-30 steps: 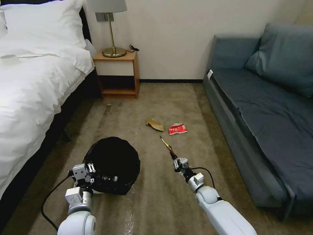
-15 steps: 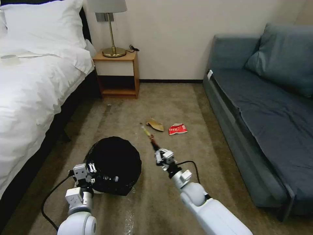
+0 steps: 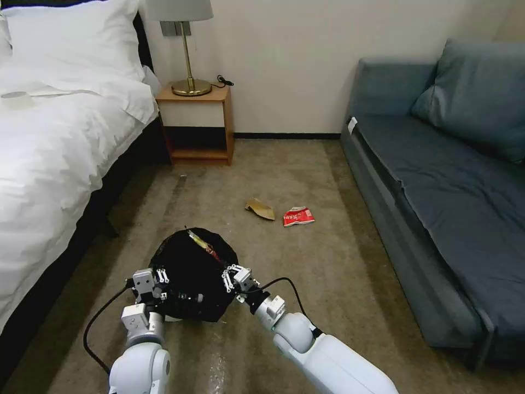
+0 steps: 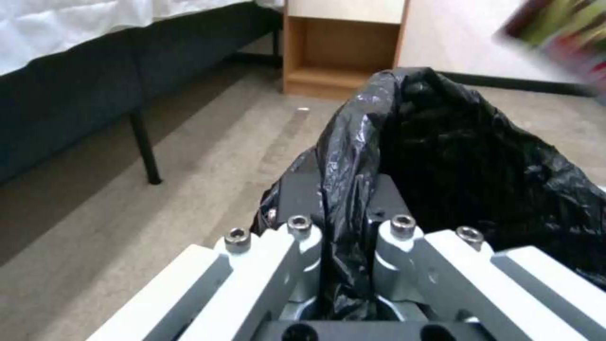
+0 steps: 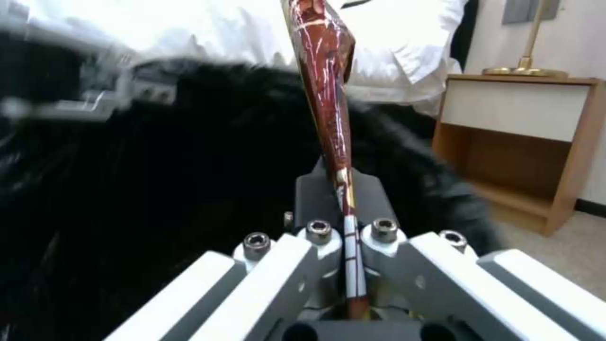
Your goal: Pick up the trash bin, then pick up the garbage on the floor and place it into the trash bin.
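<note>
The trash bin [image 3: 188, 282], lined with a black bag, hangs low over the carpet. My left gripper [image 3: 159, 278] is shut on its near rim, and the left wrist view shows the bag's edge [image 4: 344, 156] pinched between the jaws of the left gripper [image 4: 344, 194]. My right gripper [image 3: 232, 275] is shut on the gold-brown snack wrapper [image 3: 200, 245], which sticks out over the bin's open mouth. From the right wrist, the wrapper [image 5: 325, 71] rises out of the right gripper [image 5: 342, 192] above the black bag [image 5: 158, 189]. A tan cardboard scrap [image 3: 260, 208] and a red-and-white packet [image 3: 298, 216] lie on the floor beyond.
A bed [image 3: 49, 153] with white linen runs along the left. A wooden nightstand [image 3: 197, 123] with a lamp [image 3: 188, 49] stands at the back wall. A blue-grey sofa [image 3: 448, 180] lines the right. Open carpet lies between them.
My right arm has swung left with the wrapper, from over the bare carpet to above the bin's mouth. The left gripper and bin have shifted slightly right.
</note>
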You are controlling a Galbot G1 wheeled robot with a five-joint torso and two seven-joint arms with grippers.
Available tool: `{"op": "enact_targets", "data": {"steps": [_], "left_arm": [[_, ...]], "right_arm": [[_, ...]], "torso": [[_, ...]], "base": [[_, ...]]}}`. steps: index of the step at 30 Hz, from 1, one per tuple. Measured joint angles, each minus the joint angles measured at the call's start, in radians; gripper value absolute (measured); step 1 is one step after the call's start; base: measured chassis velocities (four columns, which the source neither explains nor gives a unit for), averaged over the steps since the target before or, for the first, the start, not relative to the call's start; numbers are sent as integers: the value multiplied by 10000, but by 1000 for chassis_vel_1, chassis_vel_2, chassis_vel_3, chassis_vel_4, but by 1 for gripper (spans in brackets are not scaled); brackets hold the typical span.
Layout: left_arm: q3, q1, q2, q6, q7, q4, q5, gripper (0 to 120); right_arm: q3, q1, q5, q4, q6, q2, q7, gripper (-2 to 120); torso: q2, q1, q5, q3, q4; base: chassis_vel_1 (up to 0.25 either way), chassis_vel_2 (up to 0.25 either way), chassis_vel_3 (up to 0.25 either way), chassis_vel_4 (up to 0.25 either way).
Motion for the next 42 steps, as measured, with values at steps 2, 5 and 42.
{"op": "enact_targets", "data": {"steps": [2,5,42], "left_arm": [[103,21,-49,26,2,-98,45,5],[150,57,-90,30,13,-128,95,5],[-37,158,-85,-115,15,-46,166,5]], "right_arm": [[-33,-72,-111,-106,44,62,28,0],[-9,-158,-265,-244,110,105,37,1],[1675,-281,-38,774,-205,37,744,100]], "torso": [[0,0,2,0,0],[0,0,1,0,-1],[1,0,1,0,1]], "base": [[0,0,0,0],[0,0,0,0],[0,0,0,0]]}}
